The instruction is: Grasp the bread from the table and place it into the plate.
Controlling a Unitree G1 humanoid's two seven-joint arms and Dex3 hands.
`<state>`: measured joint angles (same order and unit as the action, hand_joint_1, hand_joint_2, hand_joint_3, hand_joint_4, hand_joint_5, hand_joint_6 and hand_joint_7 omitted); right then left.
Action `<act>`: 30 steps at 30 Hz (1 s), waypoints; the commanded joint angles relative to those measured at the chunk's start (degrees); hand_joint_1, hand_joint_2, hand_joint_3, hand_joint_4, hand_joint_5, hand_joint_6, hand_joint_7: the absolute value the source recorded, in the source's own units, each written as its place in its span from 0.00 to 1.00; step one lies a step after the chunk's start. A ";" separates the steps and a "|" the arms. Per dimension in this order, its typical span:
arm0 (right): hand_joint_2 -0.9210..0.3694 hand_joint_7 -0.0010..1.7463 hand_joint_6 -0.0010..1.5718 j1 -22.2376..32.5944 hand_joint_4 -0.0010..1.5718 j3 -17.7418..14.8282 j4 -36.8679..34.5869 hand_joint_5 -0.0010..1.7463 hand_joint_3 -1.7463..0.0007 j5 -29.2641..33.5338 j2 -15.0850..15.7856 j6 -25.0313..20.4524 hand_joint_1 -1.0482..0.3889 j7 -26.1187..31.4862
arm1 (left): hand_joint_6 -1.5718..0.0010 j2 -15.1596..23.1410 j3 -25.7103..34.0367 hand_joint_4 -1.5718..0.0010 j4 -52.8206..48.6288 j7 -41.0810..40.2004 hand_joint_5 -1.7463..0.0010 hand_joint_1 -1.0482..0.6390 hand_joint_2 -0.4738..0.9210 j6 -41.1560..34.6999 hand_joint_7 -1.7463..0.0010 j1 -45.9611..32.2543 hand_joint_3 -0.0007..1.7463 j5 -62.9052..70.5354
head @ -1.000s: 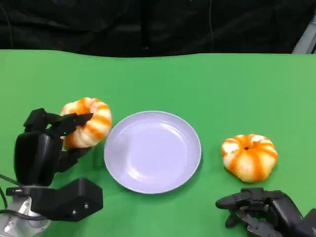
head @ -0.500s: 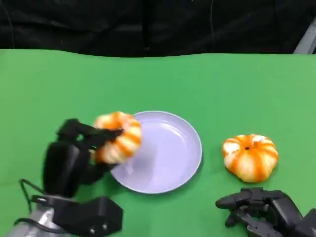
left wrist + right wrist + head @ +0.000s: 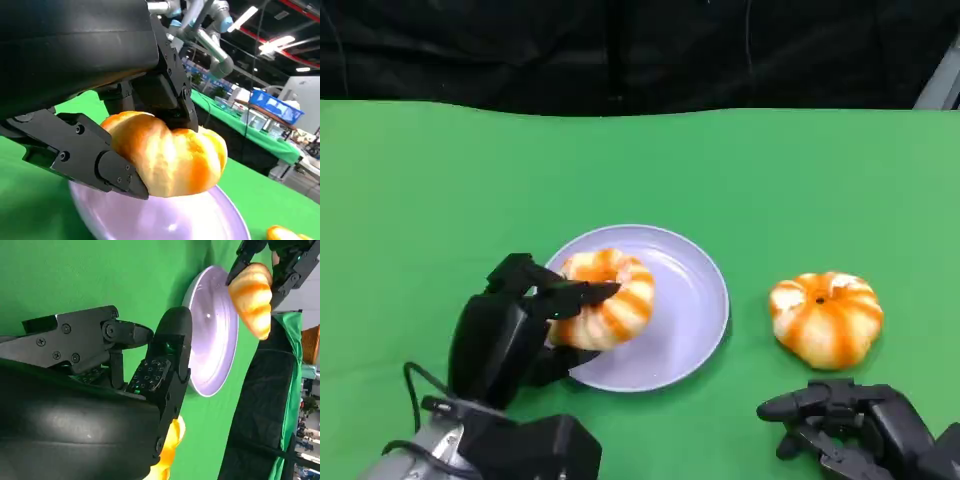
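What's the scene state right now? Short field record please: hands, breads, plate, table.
left hand: grips one bread, over the plate's left part
held bread: orange-and-white striped roll, over the plate; contact with the plate cannot be told
plate: pale lilac, round, on the table, near centre
second bread: on the table right of the plate, apart from it
right hand: near the second bread, not touching it, holds nothing
table: green surface
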<state>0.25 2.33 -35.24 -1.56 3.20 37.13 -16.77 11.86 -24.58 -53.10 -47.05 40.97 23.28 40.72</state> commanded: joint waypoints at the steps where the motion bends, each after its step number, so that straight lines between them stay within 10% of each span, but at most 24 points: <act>1: 0.00 0.22 0.69 -0.19 0.51 -0.46 -0.13 0.68 0.78 0.07 0.55 0.79 0.69 0.48 | 0.19 0.23 -0.28 0.61 -1.69 1.50 0.23 0.61 0.96 1.08 0.95 2.03 0.01 -0.20; 30: 0.00 0.22 0.68 -0.11 0.51 0.21 0.16 0.68 0.78 0.51 0.35 0.77 0.68 1.69 | 0.21 -2.03 -1.00 0.61 -7.51 13.91 0.33 0.59 0.99 -3.06 1.00 7.68 0.01 -1.32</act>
<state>0.06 2.88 -35.46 -1.09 3.19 37.57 -15.40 9.93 -25.38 -59.46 -35.00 38.93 29.49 40.07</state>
